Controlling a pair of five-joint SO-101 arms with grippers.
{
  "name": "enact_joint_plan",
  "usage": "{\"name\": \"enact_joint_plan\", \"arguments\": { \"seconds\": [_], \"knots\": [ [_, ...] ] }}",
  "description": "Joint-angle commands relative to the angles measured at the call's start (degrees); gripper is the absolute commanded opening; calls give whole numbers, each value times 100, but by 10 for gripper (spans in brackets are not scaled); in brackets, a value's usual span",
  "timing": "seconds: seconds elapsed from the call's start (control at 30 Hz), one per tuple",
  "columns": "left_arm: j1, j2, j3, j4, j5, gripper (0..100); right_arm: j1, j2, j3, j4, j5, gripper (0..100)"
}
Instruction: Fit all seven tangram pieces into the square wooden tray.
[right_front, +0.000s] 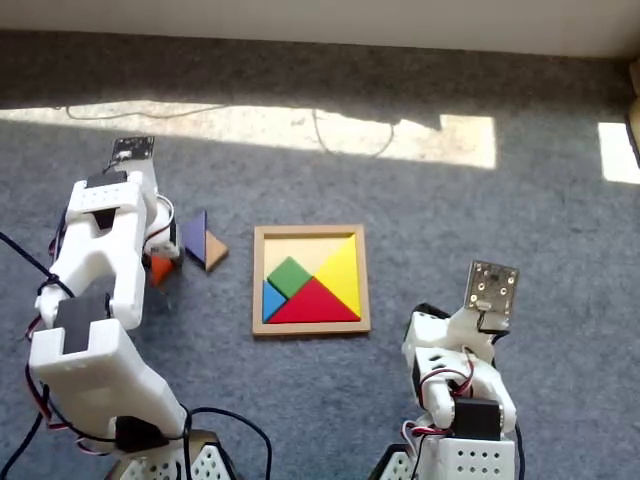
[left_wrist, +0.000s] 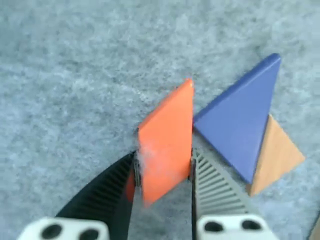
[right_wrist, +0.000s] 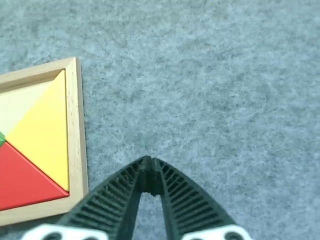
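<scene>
Four pieces (right_front: 315, 303) sit in the tray (right_front: 310, 327). Well to its side, the left fingers (left_wrist: 215, 185) clamp the orange piece (left_wrist: 165, 150). The blue triangle (left_wrist: 237, 120) and tan triangle (left_wrist: 275, 155) wait just beside it. The right fingers (right_wrist: 185, 200) are pressed together, empty.

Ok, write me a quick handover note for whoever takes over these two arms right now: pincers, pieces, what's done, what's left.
The left pincer is shut on the orange piece, over the carpet on the robot's left of the wooden tray.
The right pincer is shut and empty, over the carpet on the tray's other side.
Loose: the blue triangle and tan triangle lie touching on the carpet beside the orange piece.
Done: the green square, yellow triangle, red triangle and light blue triangle are in the tray.
Left: orange, blue and tan pieces still to place.
</scene>
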Motion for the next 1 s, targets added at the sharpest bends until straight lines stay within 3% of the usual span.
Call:
{"name": "enact_joint_plan", "arguments": {
  "seconds": [0.0, 0.37, 0.77, 0.97],
  "knots": [
    [92, -180, -84, -9, -1152, 6, 66, 13, 787, 13, -44, 5],
    [593, -2062, -66, 844, -2629, 6, 66, 13, 787, 13, -44, 5],
    [2185, -2255, -110, 615, -4501, 7, 66, 13, 787, 13, -44, 5],
    [2809, -2246, -119, 9, -4870, 7, 66, 13, 787, 13, -44, 5]
  ]
}}
